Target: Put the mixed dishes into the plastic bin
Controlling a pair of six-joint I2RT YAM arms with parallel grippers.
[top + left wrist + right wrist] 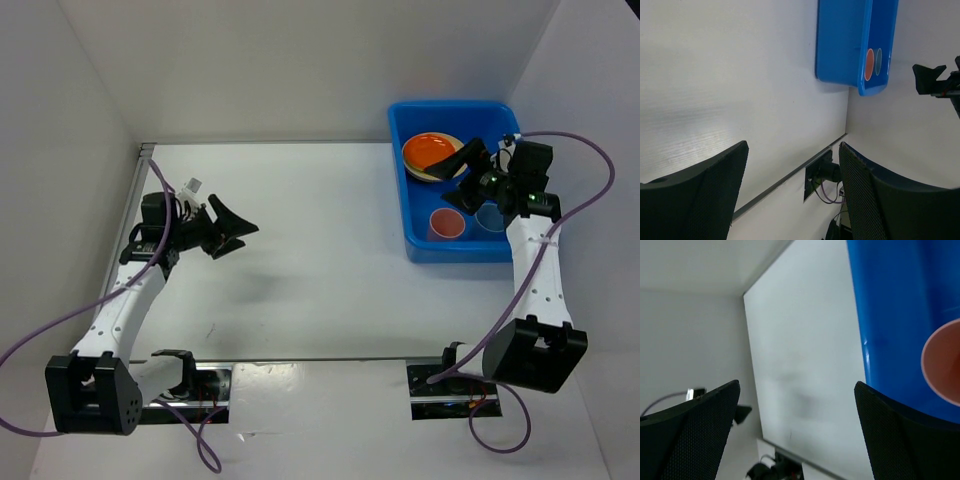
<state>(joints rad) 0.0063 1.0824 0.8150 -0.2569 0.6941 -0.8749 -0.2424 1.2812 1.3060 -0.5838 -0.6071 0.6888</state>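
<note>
The blue plastic bin (pixel 398 170) stands at the far right of the table. Inside it an orange plate (pixel 430 152) lies on top of a stack with a beige plate edge (pixel 432 177) showing under it. A pink cup (pixel 446 224) and a blue cup (pixel 490 217) stand upright at the bin's near end. My right gripper (pixel 462 168) is open and empty, just above the bin between the plates and the cups. My left gripper (pixel 235 228) is open and empty above the table's left side. The black bowl and the green plate are hidden.
White walls enclose the table on the left, back and right. The left wrist view shows the bin's side (pixel 840 45), the pink cup (pixel 869 64), the blue cup (pixel 879 61) and the table's metal front strip (pixel 790 177). The right wrist view shows the bin wall (pixel 890 315) and the pink cup (pixel 942 365).
</note>
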